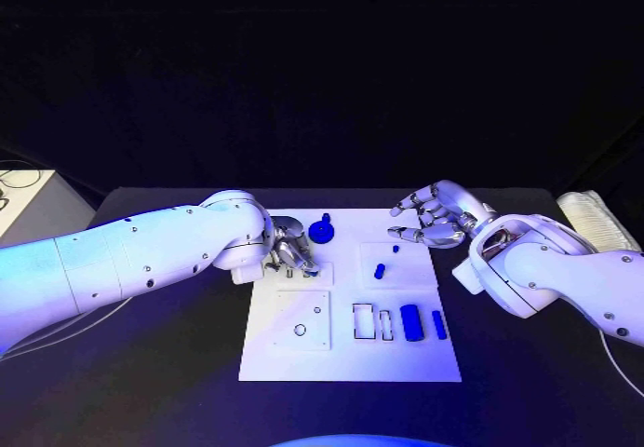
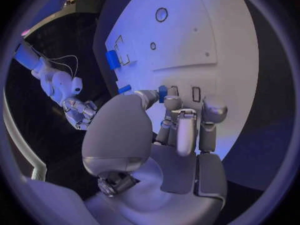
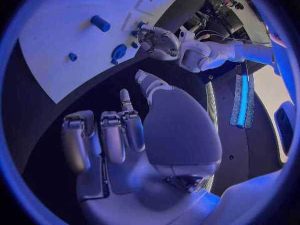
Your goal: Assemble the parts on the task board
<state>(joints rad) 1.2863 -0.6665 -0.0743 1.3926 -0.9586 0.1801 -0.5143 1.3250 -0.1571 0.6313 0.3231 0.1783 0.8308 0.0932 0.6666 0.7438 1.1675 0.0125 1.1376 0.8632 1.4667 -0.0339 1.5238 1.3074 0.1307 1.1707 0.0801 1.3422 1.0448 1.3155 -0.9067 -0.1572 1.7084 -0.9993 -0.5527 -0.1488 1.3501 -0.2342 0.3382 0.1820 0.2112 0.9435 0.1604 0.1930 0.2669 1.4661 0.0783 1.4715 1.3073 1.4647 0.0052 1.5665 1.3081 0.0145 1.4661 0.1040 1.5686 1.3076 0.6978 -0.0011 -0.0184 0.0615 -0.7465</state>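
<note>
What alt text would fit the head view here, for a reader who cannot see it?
The left hand hovers over the far left part of the white task board, beside a round blue part. The right hand hovers open at the board's far right corner. Blue parts lie near the board's middle.

Task board [image 1: 352, 358] – white rectangular plate, flat at the table's centre, bearing raised panels and rectangular cut-outs. Blue parts on it: round knobbed piece [image 1: 321, 228] near the far edge, short peg [image 1: 380, 271] mid-board, wide block [image 1: 410, 321] and slim bar [image 1: 439, 323] side by side – right of the cut-outs
</note>
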